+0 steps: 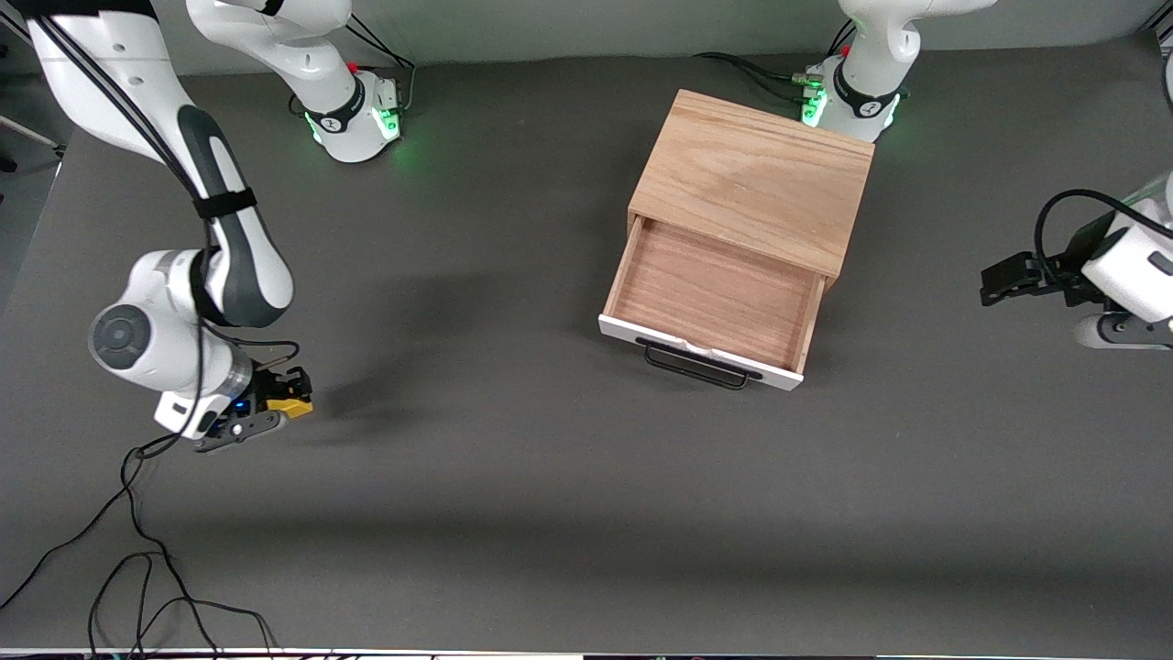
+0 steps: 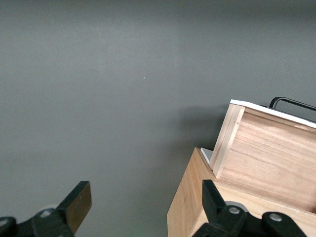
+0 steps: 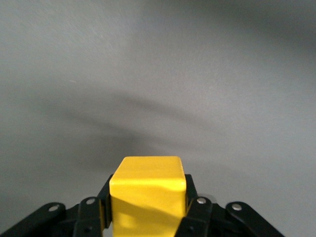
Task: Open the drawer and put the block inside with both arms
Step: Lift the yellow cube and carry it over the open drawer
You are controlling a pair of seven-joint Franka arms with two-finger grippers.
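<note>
The dark grey table [image 1: 550,513] is being lit evenly; the block [image 1: 291,402] is being gripped by the right gripper [image 1: 275,403] over it, while the left gripper [image 1: 999,282] is being held wide apart beside the drawer [image 1: 710,298].

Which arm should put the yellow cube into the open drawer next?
Right: the right gripper already clamps the small yellow cube, and the light-wood drawer is open. The left gripper is open, holding nothing.

The left arm [image 1: 1123,266] runs off the front view's edge; the right pincer [image 3: 148,217] hides the block's [image 3: 147,195] lower sides.

Yellow block [image 3: 147,197], white-fronted oak-grain drawer [image 1: 710,298]
</note>
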